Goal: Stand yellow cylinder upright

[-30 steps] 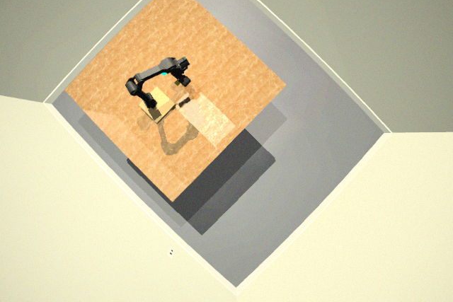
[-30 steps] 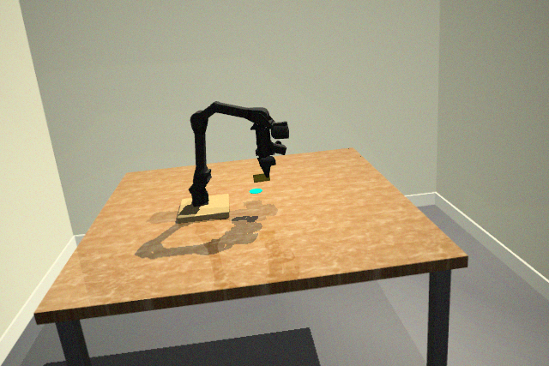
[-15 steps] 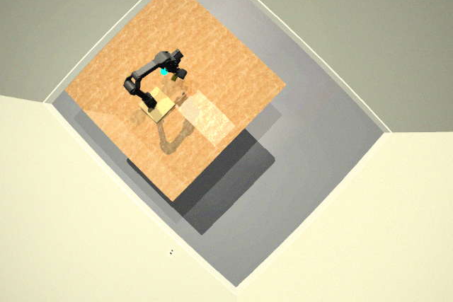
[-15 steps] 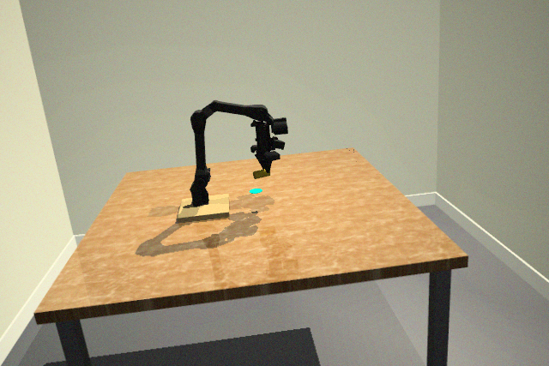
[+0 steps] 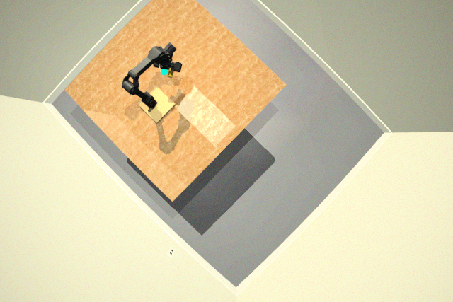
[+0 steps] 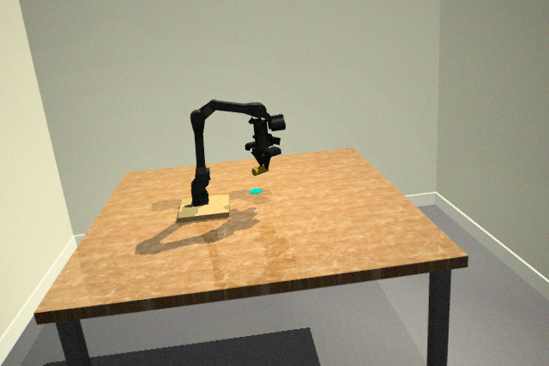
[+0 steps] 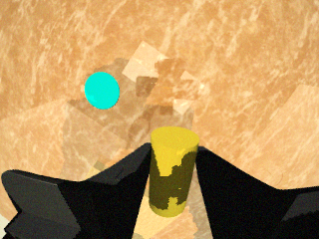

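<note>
The yellow tall cylinder (image 5: 170,72) (image 6: 259,171) (image 7: 172,169) is held in the air, lying nearly on its side with a slight tilt. My gripper (image 6: 264,168) (image 7: 173,150) is shut on it, one finger on each side, well above the table. The cyan circle (image 5: 163,71) (image 6: 256,190) (image 7: 102,91) lies flat on the table with nothing on it. In the wrist view it is up and left of the cylinder. In the exterior view it is below the cylinder. In the top view the arm stands close beside the circle.
The arm's pale base plate (image 5: 163,107) (image 6: 217,211) sits on the wooden table (image 5: 219,64) (image 6: 354,220). Shadows of the arm fall on the table around the base and near the circle. A bright patch of light lies beside the base in the top view.
</note>
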Robot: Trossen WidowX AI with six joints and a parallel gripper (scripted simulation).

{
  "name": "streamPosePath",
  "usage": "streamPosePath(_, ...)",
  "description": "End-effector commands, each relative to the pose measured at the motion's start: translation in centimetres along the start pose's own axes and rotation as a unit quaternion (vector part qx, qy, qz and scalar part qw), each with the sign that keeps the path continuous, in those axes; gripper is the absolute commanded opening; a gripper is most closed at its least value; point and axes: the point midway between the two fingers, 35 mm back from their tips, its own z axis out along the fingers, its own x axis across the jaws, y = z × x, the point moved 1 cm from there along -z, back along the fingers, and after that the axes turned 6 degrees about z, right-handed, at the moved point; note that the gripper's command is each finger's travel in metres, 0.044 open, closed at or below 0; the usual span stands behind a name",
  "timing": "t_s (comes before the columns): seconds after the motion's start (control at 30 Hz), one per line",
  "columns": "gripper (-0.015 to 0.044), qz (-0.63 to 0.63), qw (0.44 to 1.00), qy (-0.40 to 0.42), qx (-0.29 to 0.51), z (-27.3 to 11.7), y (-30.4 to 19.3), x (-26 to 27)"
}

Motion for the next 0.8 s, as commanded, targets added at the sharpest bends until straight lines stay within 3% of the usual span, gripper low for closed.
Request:
streamPosePath(0.0, 0.0105, -0.036, 0.999, 0.0, 0.003, 0.0, 0.1, 1.2)
streamPosePath(0.77, 0.0105, -0.231, 0.973, 0.004, 0.001, -0.5, 0.7, 8.2)
